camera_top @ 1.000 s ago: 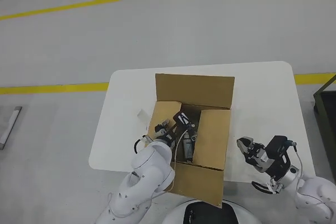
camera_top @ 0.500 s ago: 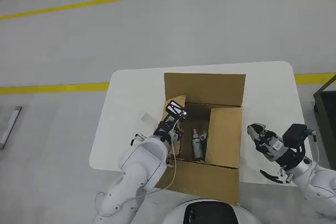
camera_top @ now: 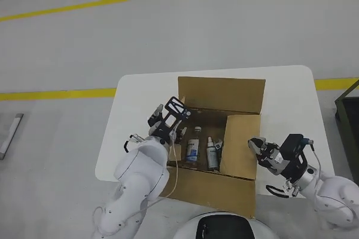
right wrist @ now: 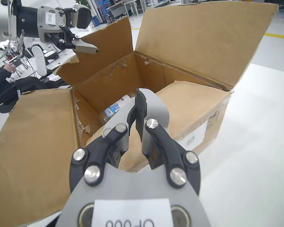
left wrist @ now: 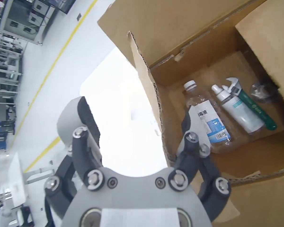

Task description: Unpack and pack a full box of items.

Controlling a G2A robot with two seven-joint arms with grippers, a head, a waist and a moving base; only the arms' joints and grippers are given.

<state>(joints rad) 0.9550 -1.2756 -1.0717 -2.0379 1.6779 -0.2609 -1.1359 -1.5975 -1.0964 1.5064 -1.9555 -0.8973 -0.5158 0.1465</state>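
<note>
Box (camera_top: 221, 95), two bottles (left wrist: 209, 124), one wrench (left wrist: 255, 109)

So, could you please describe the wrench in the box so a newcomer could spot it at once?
On the white table stands an open cardboard box. On its floor three long items lie side by side: a clear bottle, a white spray bottle, then the wrench. It alone has a green handle and a silver metal head.

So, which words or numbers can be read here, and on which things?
Nothing reads in full.
On the clear bottle: label characters partly behind the left gripper, small print blurred.
On the white bottle and green-handled wrench: too small.
On the right gripper: sticker cut by the picture's edge.
On the left gripper: sticker too small.
</note>
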